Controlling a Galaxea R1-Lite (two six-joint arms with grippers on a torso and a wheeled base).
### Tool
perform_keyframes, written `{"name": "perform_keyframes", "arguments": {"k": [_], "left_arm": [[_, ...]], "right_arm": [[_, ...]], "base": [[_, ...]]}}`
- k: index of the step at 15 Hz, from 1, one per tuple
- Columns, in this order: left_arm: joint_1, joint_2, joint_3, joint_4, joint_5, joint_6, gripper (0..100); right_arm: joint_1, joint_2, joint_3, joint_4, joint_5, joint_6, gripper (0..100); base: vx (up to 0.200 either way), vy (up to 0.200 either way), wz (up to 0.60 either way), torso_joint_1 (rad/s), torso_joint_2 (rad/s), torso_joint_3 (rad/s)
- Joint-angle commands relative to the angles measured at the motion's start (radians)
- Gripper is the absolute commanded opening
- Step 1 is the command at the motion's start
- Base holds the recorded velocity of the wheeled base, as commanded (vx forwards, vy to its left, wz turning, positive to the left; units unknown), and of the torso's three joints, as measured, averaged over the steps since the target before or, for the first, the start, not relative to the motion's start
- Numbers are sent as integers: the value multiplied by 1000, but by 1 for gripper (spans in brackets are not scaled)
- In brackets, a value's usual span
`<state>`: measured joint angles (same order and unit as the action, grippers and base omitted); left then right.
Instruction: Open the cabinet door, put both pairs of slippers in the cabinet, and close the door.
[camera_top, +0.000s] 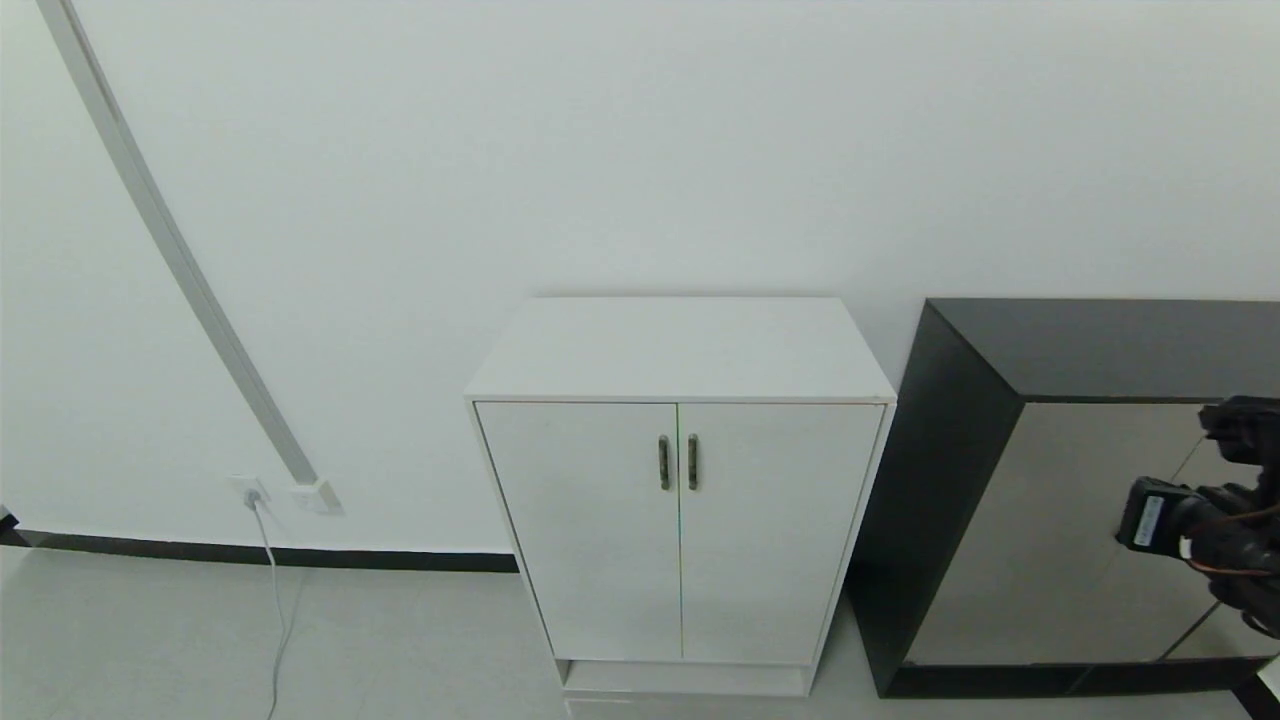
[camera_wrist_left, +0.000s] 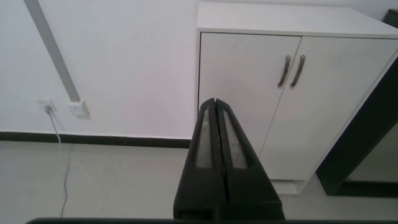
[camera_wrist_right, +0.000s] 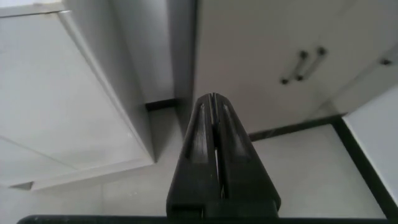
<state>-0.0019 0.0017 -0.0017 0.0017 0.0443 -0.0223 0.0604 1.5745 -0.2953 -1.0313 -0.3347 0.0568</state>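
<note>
White cabinet (camera_top: 680, 500), two doors, both shut. It stands ahead of the left gripper (camera_wrist_left: 215, 107), well apart from its tips, and to the left of the right arm (camera_top: 1200, 525).

Black unit (camera_top: 955, 420) with a grey front stands just beside the cabinet. The right arm hangs before the grey front, cut off by the frame edge (outline hard to read).

Left gripper: fingers pressed together, nothing between them.

Right gripper (camera_wrist_right: 213, 102): likewise closed and empty. The panels beyond it are blurred and hard to identify.

Pair of door handles (camera_top: 665, 462), upright, at the doors' meeting edge.

Wall socket (camera_top: 250, 492) with a cable (camera_top: 272, 590), far left of the cabinet.
</note>
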Motion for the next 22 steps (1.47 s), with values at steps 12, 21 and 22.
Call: {"name": "perform_keyframes", "arguments": {"k": [12,21,22], "left_arm": [[0,0,0,0,2,-1,0],[0,1,0,0,2,-2,0],[0,1,0,0,2,-1,0]], "right_arm": [[-48,-740,177,484,246,-115,0],[-34,-979,269,810,365,-115,0],[-30,-998,294,813,371,-115,0]], "base": [[0,0,0,0,0,0],[0,0,0,0,0,0],[0,0,0,0,0,0]]}}
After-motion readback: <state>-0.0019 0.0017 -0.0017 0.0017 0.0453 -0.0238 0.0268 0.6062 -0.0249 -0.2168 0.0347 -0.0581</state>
